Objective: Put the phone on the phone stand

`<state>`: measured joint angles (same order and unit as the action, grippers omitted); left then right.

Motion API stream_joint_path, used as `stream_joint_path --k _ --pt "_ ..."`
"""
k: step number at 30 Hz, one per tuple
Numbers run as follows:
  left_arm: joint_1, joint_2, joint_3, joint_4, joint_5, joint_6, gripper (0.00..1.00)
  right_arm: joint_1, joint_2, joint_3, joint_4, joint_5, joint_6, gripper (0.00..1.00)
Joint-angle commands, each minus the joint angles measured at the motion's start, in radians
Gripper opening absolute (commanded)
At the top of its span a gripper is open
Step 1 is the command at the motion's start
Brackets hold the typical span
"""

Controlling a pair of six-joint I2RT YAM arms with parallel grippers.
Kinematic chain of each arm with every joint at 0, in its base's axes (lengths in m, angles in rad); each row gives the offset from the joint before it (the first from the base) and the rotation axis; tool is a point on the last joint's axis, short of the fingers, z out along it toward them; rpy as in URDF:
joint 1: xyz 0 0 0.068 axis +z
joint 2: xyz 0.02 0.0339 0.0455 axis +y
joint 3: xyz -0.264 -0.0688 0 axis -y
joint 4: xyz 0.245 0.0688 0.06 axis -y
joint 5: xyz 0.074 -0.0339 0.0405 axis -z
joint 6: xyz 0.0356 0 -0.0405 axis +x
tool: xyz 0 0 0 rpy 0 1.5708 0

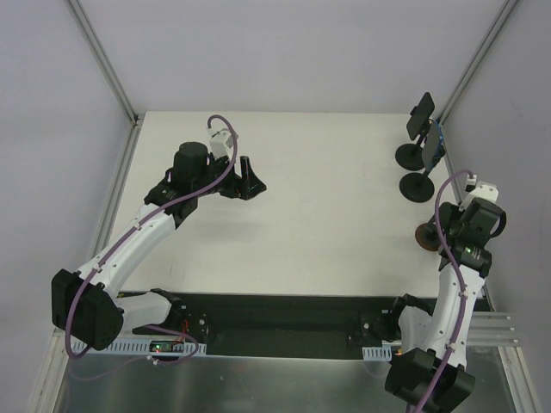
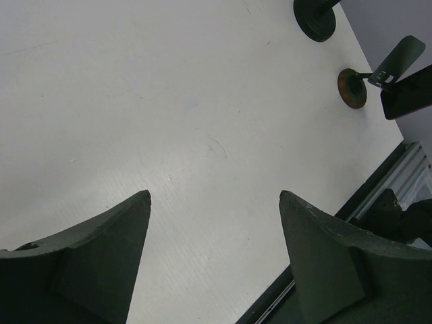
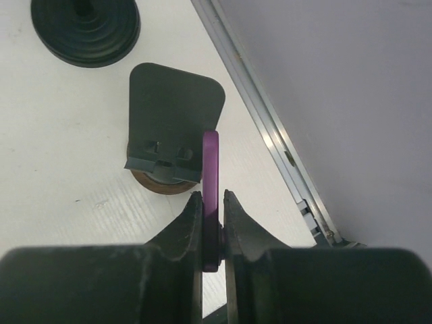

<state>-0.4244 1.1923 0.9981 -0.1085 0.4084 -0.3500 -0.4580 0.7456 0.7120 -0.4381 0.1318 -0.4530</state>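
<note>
the purple phone (image 3: 210, 158) is pinched edge-on in your right end effector (image 3: 211, 196), which is clamped tight on it; it sits just beside the phone stand (image 3: 175, 111), at the right side of the desk (image 1: 327, 215); i think you are at the bring-it-over step; next, lean the phone on the stand's plate, bottom on the little lip; your left end effector (image 2: 214, 196) is spread wide, holding nothing; no words or brand names can be read
</note>
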Motion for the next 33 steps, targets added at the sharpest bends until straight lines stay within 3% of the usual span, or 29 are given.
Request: stream_joint_path --k 1,21,33 --pt "-0.002 0.007 -0.001 0.044 0.023 -0.007 0.75 -0.008 -0.028 0.006 0.075 -0.087 0.059 0.0" --pt "-0.002 0.013 -0.001 0.046 0.029 -0.009 0.75 -0.008 -0.048 0.053 0.018 -0.337 0.277 0.0" --pt "-0.001 0.026 0.001 0.046 0.041 -0.017 0.75 0.028 -0.083 0.165 -0.16 -0.397 0.199 0.0"
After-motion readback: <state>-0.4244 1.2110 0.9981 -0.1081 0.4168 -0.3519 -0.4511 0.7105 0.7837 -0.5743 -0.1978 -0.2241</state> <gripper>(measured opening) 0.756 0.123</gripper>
